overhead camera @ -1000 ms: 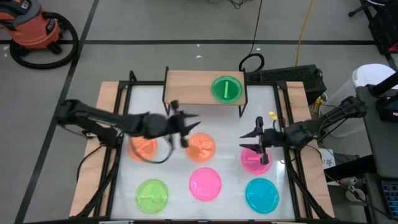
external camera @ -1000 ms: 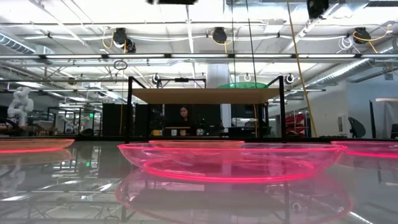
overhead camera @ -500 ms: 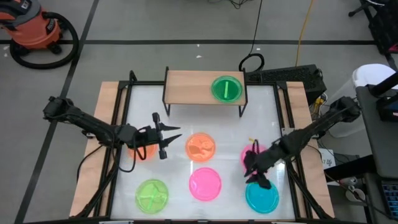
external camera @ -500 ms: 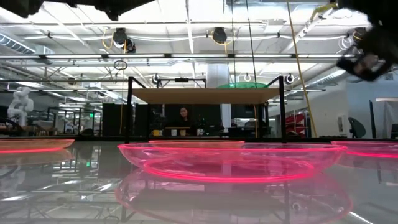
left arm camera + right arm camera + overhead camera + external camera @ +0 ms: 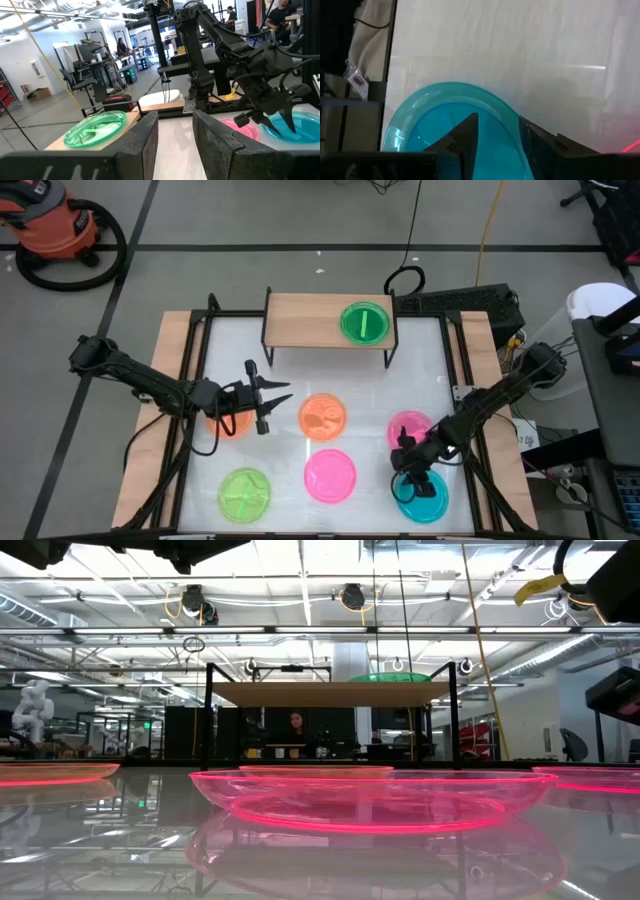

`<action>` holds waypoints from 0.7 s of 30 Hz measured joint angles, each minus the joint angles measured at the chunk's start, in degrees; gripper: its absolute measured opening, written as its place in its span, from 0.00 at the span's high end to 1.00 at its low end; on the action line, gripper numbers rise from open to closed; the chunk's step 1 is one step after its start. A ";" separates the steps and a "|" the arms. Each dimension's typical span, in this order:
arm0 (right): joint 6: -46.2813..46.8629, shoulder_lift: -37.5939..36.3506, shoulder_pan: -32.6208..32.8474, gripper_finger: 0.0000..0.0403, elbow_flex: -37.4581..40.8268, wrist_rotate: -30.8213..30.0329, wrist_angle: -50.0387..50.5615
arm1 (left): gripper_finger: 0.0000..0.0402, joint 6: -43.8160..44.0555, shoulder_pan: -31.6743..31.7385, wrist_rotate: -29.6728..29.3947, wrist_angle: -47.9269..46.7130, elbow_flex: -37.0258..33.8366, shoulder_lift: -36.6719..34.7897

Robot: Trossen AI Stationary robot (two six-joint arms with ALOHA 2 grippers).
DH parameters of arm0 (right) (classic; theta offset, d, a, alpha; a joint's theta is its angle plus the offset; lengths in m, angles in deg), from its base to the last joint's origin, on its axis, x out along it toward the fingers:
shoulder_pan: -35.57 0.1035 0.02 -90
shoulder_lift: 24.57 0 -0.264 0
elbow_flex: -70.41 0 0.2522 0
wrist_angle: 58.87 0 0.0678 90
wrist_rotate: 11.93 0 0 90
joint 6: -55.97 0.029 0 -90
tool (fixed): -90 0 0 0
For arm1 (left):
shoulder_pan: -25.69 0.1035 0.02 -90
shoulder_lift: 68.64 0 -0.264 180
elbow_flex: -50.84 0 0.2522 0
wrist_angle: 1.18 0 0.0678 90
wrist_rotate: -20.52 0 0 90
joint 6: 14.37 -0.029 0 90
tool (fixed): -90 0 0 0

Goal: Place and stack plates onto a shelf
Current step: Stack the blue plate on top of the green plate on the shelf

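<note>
The light-wood shelf (image 5: 310, 320) stands at the table's far edge with one green plate (image 5: 365, 322) lying on its right half. Six plates lie flat on the white table: two orange (image 5: 323, 416) (image 5: 228, 422), two pink (image 5: 330, 476) (image 5: 412, 428), one green (image 5: 245, 493) and one cyan (image 5: 425, 498). My left gripper (image 5: 272, 405) (image 5: 175, 135) hovers open between the two orange plates. My right gripper (image 5: 408, 477) (image 5: 497, 119) is open and low at the cyan plate (image 5: 430, 125), its fingers on either side of the far-left rim. My right gripper comes at the cyan plate's far-left rim (image 5: 492, 100) slanting down from the table's right, one finger inside the dish and one outside. The plate lies flat on the table. I cannot tell whether the fingers touch the rim.
The shelf's left half is bare wood. Black frame rails (image 5: 190, 380) run along both sides of the table. In the low view a pink plate (image 5: 370, 795) fills the foreground before the shelf (image 5: 330, 692). People stand in the room beyond.
My left gripper drew back from above the middle orange plate toward the table's left, then held still. My right gripper left the right pink plate, swung toward the near edge and came down at the cyan plate, tipping its fingers downward. No plate moved.
</note>
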 joint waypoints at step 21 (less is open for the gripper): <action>-3.39 0.18 -0.18 0.72 0.04 -7.39 0.38 | 0.68 0.03 0.00 0.09 -0.78 0.00 0.06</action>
